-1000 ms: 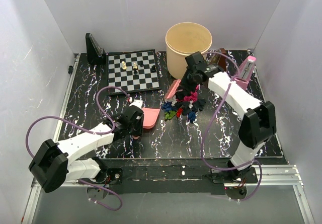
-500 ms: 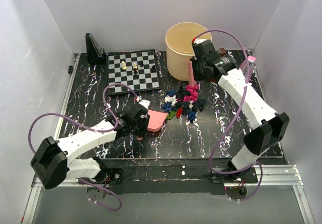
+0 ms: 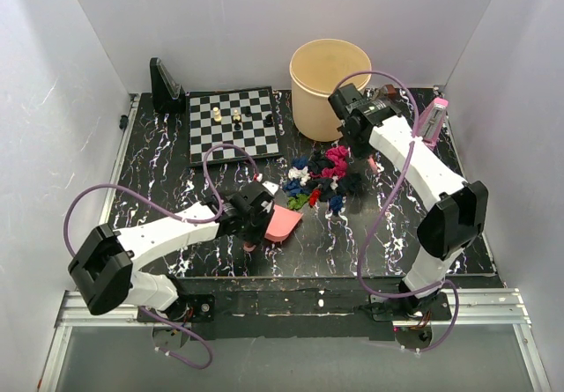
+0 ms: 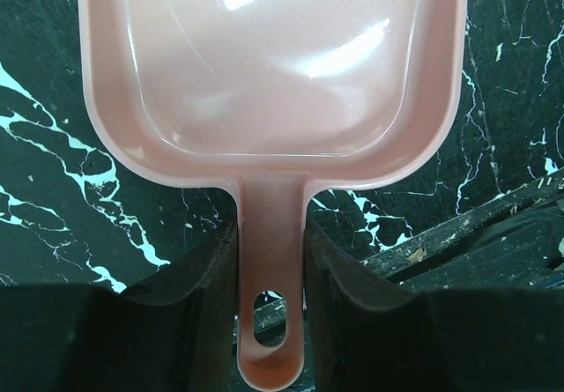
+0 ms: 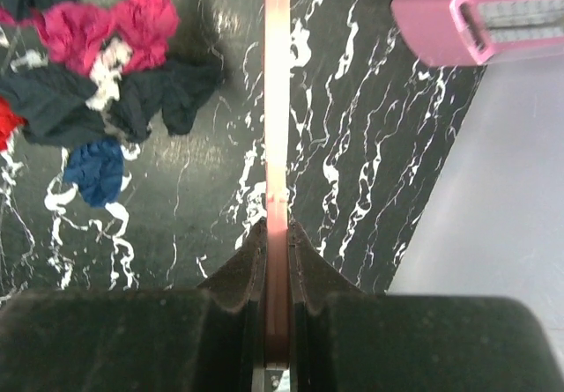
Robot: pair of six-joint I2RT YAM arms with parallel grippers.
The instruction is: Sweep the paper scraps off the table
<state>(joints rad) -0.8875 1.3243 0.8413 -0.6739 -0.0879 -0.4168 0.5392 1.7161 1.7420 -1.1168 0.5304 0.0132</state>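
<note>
Left fingers clamped on dustpan handle, pan empty, lower centre. Paper scraps heaped mid-frame on worktop, near pan lip. Right fingers clamped on brush, heap's upper right. Advice: lip flat on worktop, brush sweeping heap toward pan.

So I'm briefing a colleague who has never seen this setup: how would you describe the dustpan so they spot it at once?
Start at the black marbled table; near its front middle, at the near-left of the heap of paper scraps, sits the dustpan. It is the broad, shallow pale-pink scoop, its handle clamped in the left gripper, unlike the thin pink brush in the right gripper.
</note>
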